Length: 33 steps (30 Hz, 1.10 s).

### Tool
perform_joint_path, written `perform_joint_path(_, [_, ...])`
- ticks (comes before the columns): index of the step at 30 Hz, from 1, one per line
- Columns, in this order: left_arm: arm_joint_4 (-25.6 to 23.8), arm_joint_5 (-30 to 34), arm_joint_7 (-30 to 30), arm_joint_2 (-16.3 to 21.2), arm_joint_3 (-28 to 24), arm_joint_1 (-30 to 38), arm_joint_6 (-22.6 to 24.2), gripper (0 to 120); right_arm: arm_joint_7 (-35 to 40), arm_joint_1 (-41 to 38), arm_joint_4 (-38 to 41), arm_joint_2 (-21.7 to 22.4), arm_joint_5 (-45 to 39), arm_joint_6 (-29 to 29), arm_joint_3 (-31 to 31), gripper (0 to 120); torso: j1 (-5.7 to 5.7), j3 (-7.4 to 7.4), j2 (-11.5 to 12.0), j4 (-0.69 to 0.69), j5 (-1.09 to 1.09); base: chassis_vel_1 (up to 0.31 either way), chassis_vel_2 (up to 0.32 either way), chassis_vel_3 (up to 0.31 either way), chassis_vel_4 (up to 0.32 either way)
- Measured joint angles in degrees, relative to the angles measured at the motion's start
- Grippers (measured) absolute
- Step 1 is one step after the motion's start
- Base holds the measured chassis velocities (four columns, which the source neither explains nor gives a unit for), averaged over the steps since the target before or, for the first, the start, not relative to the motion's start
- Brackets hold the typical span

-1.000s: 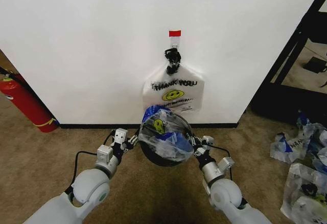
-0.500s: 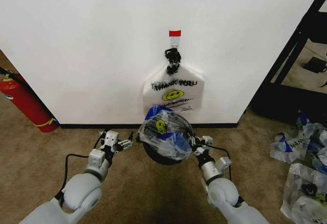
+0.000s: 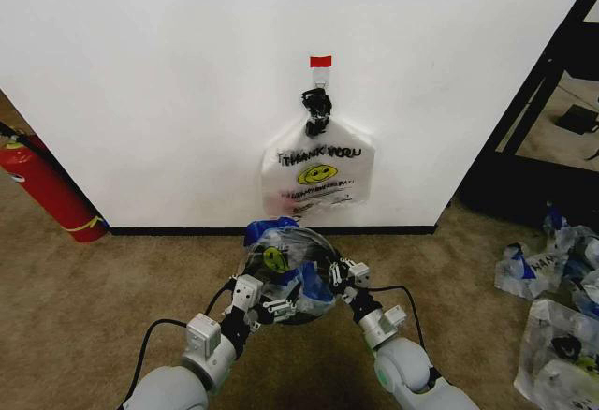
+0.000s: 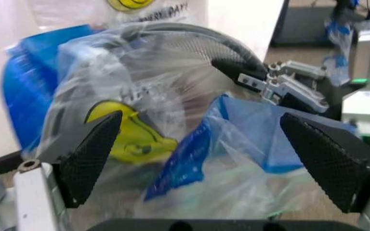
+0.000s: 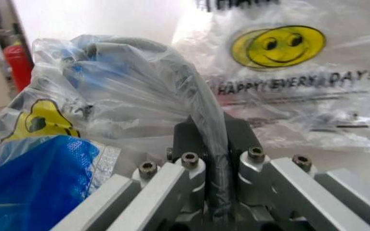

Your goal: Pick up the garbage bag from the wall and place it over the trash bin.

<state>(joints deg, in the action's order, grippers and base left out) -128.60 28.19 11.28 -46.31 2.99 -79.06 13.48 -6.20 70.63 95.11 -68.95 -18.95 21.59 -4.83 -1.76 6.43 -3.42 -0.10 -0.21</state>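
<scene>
One garbage bag [image 3: 285, 270], see-through with smiley print, draped over the trash bin [image 3: 314, 246] at the wall [image 3: 168, 92] base. Right end effector [image 3: 343, 272]: clenched on bag film and bin rim. Left end effector [image 3: 267, 309]: fingers spread wide, bag between them.

A red fire extinguisher [image 3: 45, 191] leans by tan carpet [image 3: 94, 307].

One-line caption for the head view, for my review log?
Left gripper open at the garbage bag draped over the trash bin below the wall; right gripper clamps bag and rim.
</scene>
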Motion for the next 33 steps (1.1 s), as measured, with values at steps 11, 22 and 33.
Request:
perform_joint_path(11, [3.4, -0.2, -4.0, 3.4, -0.8, 2.9, 2.9, 65, -4.9, 0.2, 0.1, 1.0, 1.0, 2.5, -0.8, 1, 0.00, 0.00, 0.0, 0.01, 0.00, 0.000, 0.000, 0.000, 0.000])
perform_joint_path(22, [3.1, -0.7, -6.0, 4.1, -2.8, 4.8, 5.4, 77, -4.9, -0.4, 0.2, 0.9, 1.3, 2.5, -0.9, 1, -0.01, 0.00, 0.0, 0.01, 0.00, 0.000, 0.000, 0.000, 0.000])
perform_joint_path(33, [3.6, -1.2, -6.3, 4.0, -3.7, 6.0, 5.0, 58, -4.9, -0.2, 0.6, 0.9, 1.6, 2.5, -1.0, 1, -0.01, 0.00, 0.0, 0.01, 0.00, 0.000, 0.000, 0.000, 0.000])
